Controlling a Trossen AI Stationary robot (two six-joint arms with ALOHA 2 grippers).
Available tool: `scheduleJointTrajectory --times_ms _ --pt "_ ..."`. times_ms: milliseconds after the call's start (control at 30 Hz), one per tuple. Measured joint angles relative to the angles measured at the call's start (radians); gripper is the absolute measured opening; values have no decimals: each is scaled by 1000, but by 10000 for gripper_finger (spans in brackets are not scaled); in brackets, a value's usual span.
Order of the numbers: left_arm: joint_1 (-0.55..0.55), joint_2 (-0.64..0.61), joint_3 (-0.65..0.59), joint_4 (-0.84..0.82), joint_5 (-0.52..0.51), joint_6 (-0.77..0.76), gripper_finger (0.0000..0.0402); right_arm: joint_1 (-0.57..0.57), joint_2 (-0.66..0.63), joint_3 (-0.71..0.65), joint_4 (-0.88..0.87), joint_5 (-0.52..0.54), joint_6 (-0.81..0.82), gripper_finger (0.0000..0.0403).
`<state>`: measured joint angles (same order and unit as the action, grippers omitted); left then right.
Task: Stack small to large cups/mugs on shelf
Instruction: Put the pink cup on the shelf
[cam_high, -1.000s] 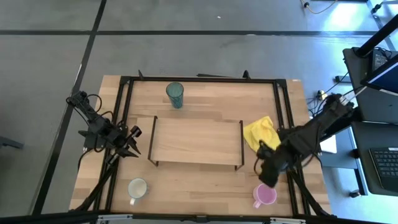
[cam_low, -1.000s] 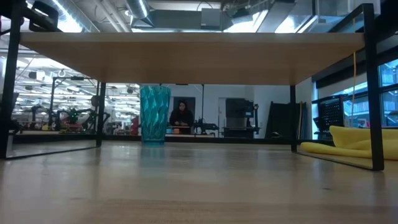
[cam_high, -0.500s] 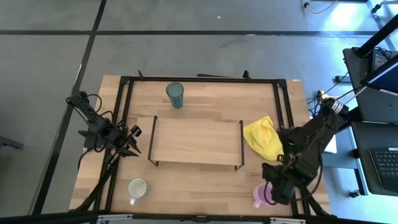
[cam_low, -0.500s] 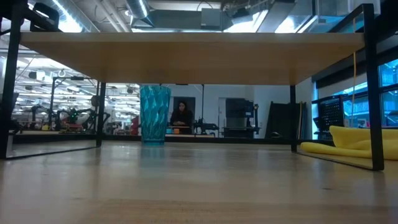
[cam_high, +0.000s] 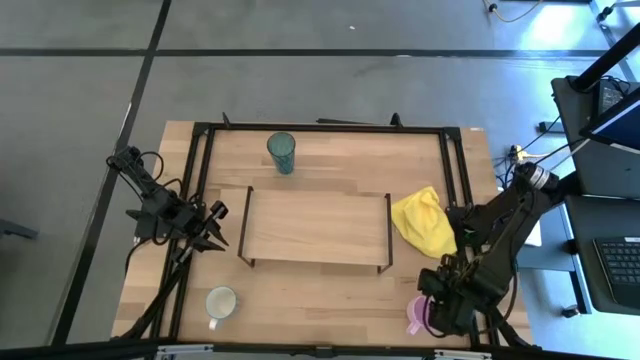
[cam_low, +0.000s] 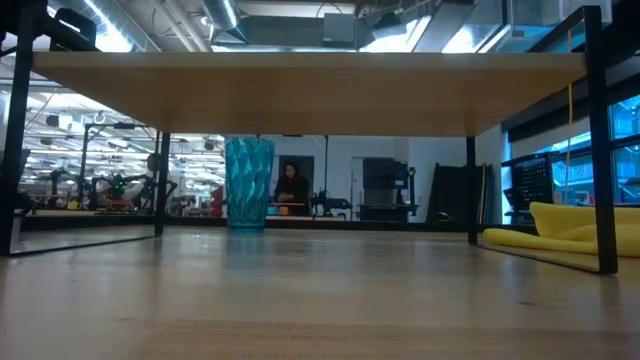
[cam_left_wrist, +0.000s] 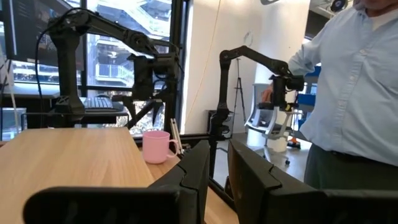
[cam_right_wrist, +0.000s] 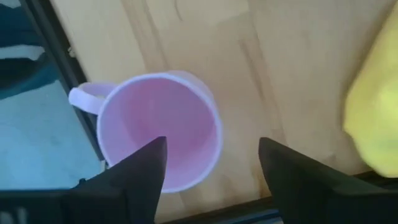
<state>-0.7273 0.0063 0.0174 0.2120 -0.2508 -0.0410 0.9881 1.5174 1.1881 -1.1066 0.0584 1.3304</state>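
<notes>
The pink mug (cam_right_wrist: 158, 127) stands upright near the table's near right corner, its handle (cam_right_wrist: 84, 98) sticking out sideways; it also shows in the left wrist view (cam_left_wrist: 157, 146). My right gripper (cam_right_wrist: 211, 162) hangs open above it, one finger over the mug's opening and the other outside its wall; I see no touch. In the high view that gripper (cam_high: 432, 312) covers most of the mug. The teal tumbler (cam_high: 281, 152) stands behind the shelf (cam_high: 315, 228). The cream mug (cam_high: 220, 303) stands near the front left. My left gripper (cam_high: 215, 228) waits slightly open, left of the shelf.
A yellow cloth (cam_high: 422, 220) lies crumpled right of the shelf, close to the right arm. The table's black frame rail (cam_high: 462, 190) runs along the right side. A person in a light shirt (cam_left_wrist: 348, 93) stands beyond the table's near edge.
My right gripper has gone toward the table's near edge, from beside the yellow cloth to a place over the pink mug. The mug, the tumbler and the cream mug have stayed where they were.
</notes>
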Motion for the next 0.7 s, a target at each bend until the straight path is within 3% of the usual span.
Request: scheduleJointTrajectory --times_ms 533,700 --pt "0 0 0 4 0 -8 53 1 185 0 -1 -26 123 255" --pt "0 0 0 8 0 -9 53 -13 200 0 -3 -22 134 213"
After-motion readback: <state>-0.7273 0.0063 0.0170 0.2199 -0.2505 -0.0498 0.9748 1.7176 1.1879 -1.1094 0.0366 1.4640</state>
